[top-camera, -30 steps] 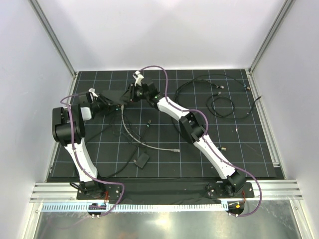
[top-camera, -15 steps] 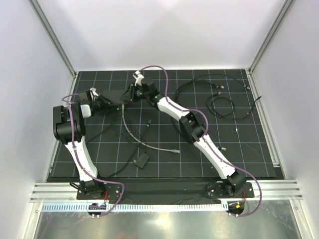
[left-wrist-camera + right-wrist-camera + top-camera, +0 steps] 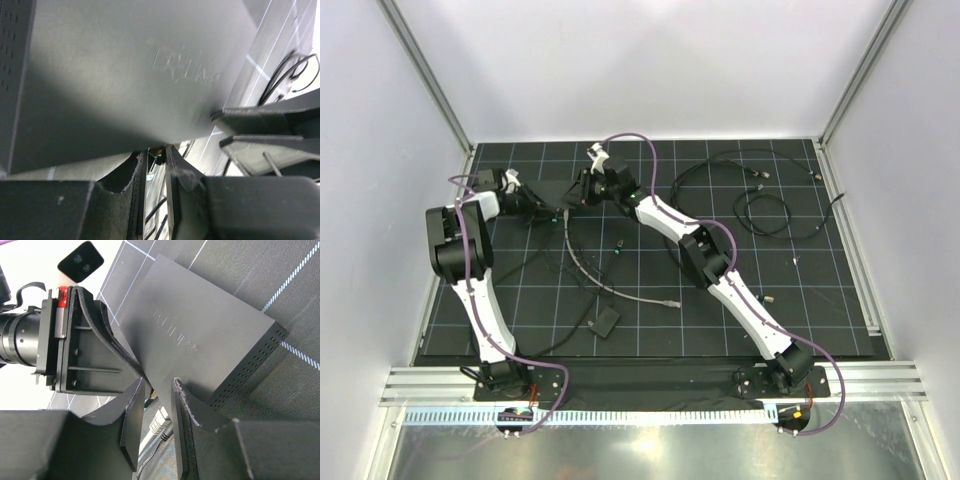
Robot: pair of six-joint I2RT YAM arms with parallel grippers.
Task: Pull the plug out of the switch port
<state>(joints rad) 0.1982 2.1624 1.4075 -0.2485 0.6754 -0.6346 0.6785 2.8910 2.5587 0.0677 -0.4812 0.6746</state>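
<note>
The switch (image 3: pixel 548 192) is a flat dark-grey box at the back left of the mat, between my two grippers. It fills the left wrist view (image 3: pixel 125 75) and shows its embossed top in the right wrist view (image 3: pixel 200 325). A grey ribbed plug (image 3: pixel 164 417) sits in its port edge, and its grey cable (image 3: pixel 582 272) runs toward the front. My left gripper (image 3: pixel 532 197) has its jaws nearly together at that edge (image 3: pixel 155 150). My right gripper (image 3: pixel 578 192) has its jaws close on the same edge, just above the plug (image 3: pixel 158 385).
A small black block (image 3: pixel 605 322) on a thin cable lies in front of the switch. The grey cable's free end (image 3: pixel 670 300) rests mid-mat. Loose black cables (image 3: pixel 760 210) coil at the back right. White walls and metal rails border the mat.
My left arm's wrist has turned a little, and its gripper still reaches the switch from the left. The right arm and the switch have barely moved.
</note>
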